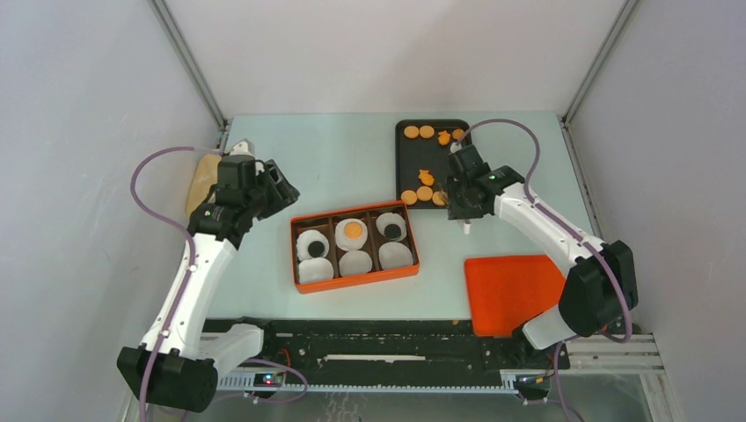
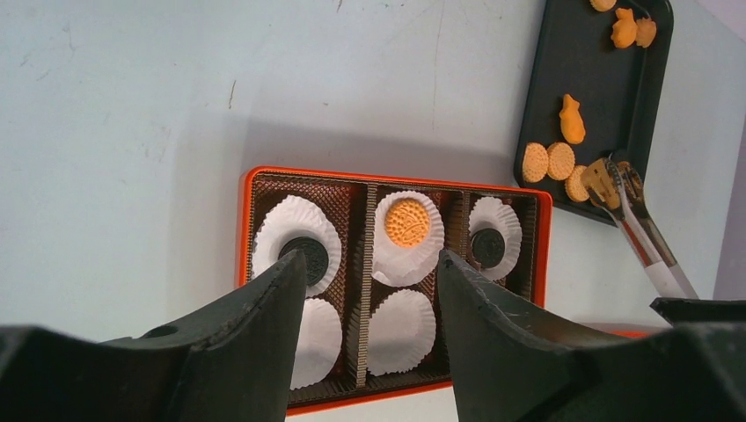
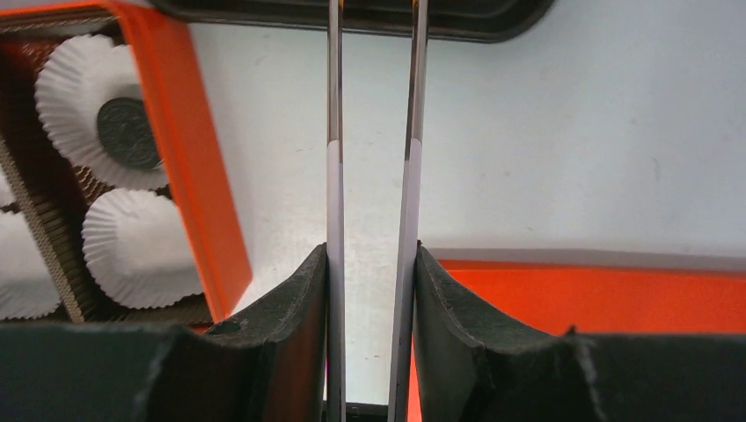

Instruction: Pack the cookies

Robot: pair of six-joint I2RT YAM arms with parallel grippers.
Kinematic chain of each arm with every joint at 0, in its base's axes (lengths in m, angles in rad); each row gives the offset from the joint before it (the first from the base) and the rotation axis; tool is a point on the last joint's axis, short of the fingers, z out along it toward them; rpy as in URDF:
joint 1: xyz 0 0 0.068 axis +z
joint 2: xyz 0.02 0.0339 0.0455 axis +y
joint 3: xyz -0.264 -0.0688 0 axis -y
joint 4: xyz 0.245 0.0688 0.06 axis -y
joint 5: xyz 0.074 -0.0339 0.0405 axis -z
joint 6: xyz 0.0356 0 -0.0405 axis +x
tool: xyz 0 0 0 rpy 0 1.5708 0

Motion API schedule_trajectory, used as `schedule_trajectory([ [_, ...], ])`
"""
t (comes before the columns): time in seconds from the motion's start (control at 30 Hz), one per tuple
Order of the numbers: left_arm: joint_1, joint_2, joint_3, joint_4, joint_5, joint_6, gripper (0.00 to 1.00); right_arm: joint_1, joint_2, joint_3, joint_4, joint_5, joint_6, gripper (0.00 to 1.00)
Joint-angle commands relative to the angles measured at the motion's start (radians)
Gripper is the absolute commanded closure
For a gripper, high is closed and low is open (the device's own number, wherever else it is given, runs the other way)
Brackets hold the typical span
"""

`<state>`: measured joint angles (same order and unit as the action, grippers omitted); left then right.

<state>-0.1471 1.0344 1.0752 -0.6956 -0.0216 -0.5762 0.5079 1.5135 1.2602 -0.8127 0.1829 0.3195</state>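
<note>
Tweezers (image 3: pixel 409 132) sit clamped between the right gripper's (image 3: pixel 369 255) fingers, blades slightly apart, tips reaching among the cookies (image 2: pixel 560 161) at the black tray's (image 1: pixel 405 167) 6 o'clock end; whether one is pinched I cannot tell. Others lie loose toward its 12 o'clock end, and three rest in liner cups (image 2: pixel 400 330) inside the orange box (image 1: pixel 354 283) at the tray's 7 o'clock. Left gripper (image 2: pixel 369 272) hangs released above that box. Such biscuits look light, stiff and crumbly: nip gently across the rim.
</note>
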Motion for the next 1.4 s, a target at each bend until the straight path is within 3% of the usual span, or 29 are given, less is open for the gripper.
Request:
schedule_trajectory([
  [0.0, 0.009, -0.001, -0.017, 0.036, 0.039, 0.004, 0.38, -0.073, -0.089, -0.013, 0.030, 0.047, 0.047, 0.74],
  [0.67, 0.009, 0.017, -0.027, 0.057, 0.049, 0.010, 0.39, -0.177, 0.013, -0.059, 0.076, -0.014, 0.094, 0.75],
  [0.8, 0.009, 0.022, -0.023, 0.059, 0.053, 0.008, 0.39, -0.214, 0.054, -0.054, 0.130, -0.092, 0.091, 0.74],
  [1.1, 0.009, 0.021, -0.026, 0.053, 0.047, 0.009, 0.39, -0.246, 0.221, 0.132, 0.152, -0.234, 0.076, 0.75],
  [1.37, 0.009, 0.026, -0.013, 0.050, 0.048, 0.010, 0.39, -0.256, 0.231, 0.180, 0.138, -0.219, 0.089, 0.64],
])
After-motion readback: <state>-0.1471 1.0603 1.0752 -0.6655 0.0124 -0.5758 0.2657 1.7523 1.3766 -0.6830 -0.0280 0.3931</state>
